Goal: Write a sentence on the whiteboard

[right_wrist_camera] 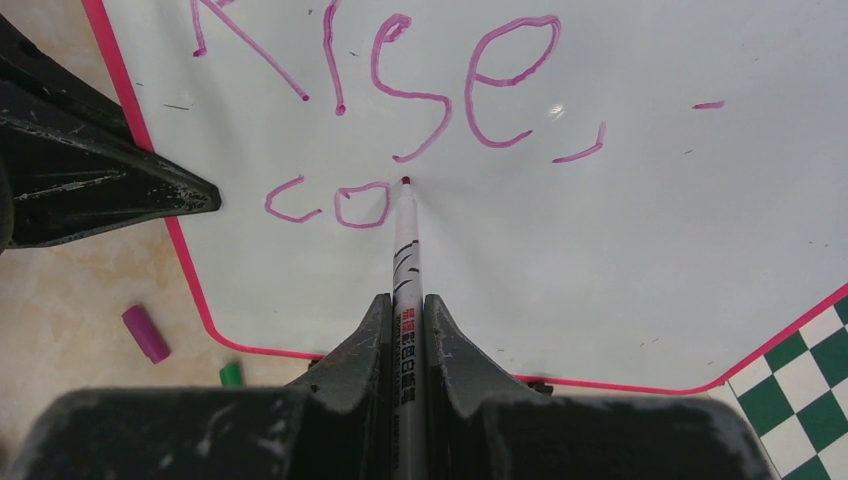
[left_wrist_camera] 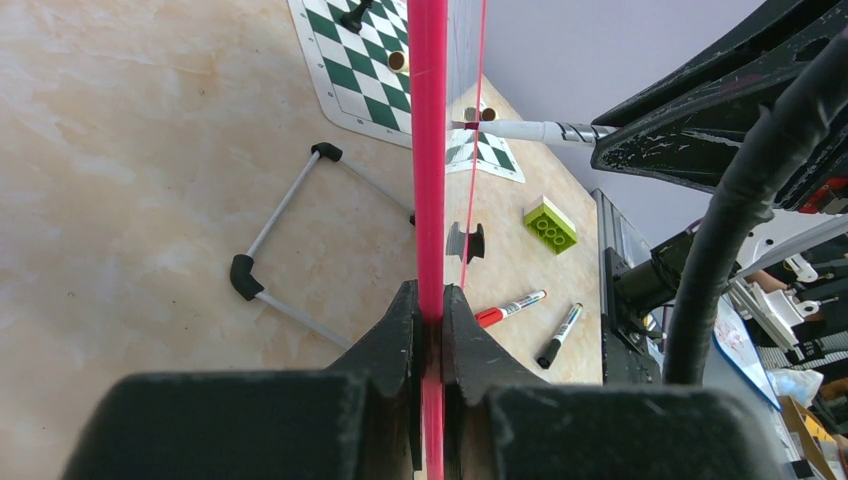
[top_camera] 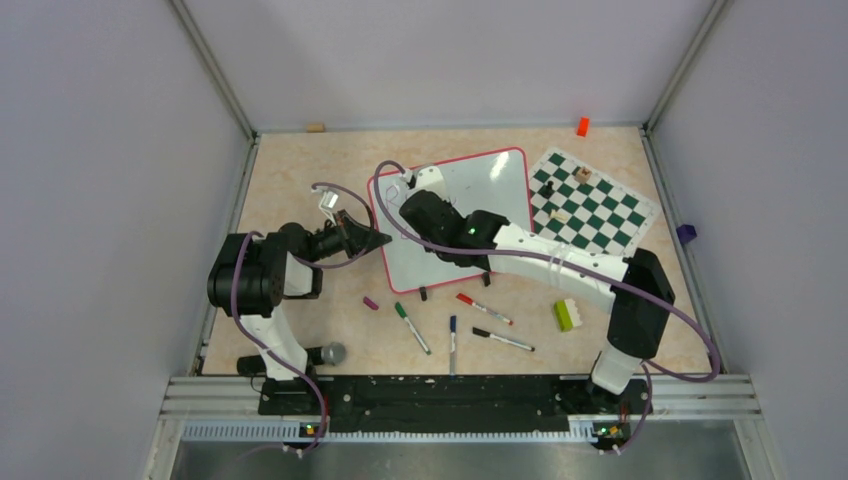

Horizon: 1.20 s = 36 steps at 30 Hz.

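- Marker (right_wrist_camera: pixel 405 250) clenched in my right gripper (right_wrist_camera: pixel 405 305), both fingers tight on the barrel; its long axis runs straight out from the fingers onto the whiteboard (right_wrist_camera: pixel 620 250)
- Tip is touching the board, just right of the "o" and level with its top
- Sentence (right_wrist_camera: pixel 430 97) reads "Rise," on the top line, with "co" begun beneath it in purple
- Left gripper (left_wrist_camera: pixel 430 300) is clamped on the board's red rim at its left edge, seen edge-on from that wrist
- From overhead the board sits mid-table, reached by both arms, with the chess mat (top_camera: pixel 590 200) just beside its right edge
- What the next stroke turns on: the bare board for the rest of this line lies to the right of the tip, across the marker's axis rather than along it
- So I judge the coming move to be short strokes toward and away from the fingers, stepping sideways to the right
- Right arm is the only one placed to write; I'd leave the left as the brace
- Risk as I see it: the tail of the "s" hangs close above the tip, so a tall next letter could run into it
- Pressing too hard could also shove the board against the left grip
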Motion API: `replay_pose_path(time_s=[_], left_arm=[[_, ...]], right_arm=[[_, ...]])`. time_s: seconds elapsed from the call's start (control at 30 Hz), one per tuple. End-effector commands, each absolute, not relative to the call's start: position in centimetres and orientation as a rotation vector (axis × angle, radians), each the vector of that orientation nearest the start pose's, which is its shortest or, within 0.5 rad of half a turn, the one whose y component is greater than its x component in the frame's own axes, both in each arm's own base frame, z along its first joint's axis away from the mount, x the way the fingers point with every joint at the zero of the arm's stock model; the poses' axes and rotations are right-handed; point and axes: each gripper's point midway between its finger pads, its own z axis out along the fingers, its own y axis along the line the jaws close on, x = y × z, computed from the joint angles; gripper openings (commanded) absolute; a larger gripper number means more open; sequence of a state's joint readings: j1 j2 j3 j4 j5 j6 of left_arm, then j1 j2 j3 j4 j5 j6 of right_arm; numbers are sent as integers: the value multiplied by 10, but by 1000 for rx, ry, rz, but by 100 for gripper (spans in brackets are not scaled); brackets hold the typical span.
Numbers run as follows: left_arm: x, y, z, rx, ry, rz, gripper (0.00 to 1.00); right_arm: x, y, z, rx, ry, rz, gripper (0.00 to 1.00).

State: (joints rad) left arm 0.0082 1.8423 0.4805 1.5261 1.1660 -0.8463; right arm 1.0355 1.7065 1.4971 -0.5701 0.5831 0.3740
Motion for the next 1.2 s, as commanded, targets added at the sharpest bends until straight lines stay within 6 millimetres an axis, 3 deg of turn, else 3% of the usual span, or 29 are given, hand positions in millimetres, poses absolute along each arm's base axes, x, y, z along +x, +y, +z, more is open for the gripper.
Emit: replay_pose_path(time_s=[0.0,0.23,0.43,0.6,1.17], left_arm=[[316,-176,143,521,1562,-1406,0],[316,-176,143,521,1563,-1408,0],[316,-176,142,521,1564,-1408,0],[316,-176,142,519,1565,-1408,0],[316,-176,142,522,1565,-1408,0]], right_arm=[[309,331,214,-389,2117,88,0],[305,333,197,-410,2160,89,0],[293,323,176,-412,2204,101,0],[289,323,173,-419,2212,119,0],[313,331,201,-399,2142,97,0]])
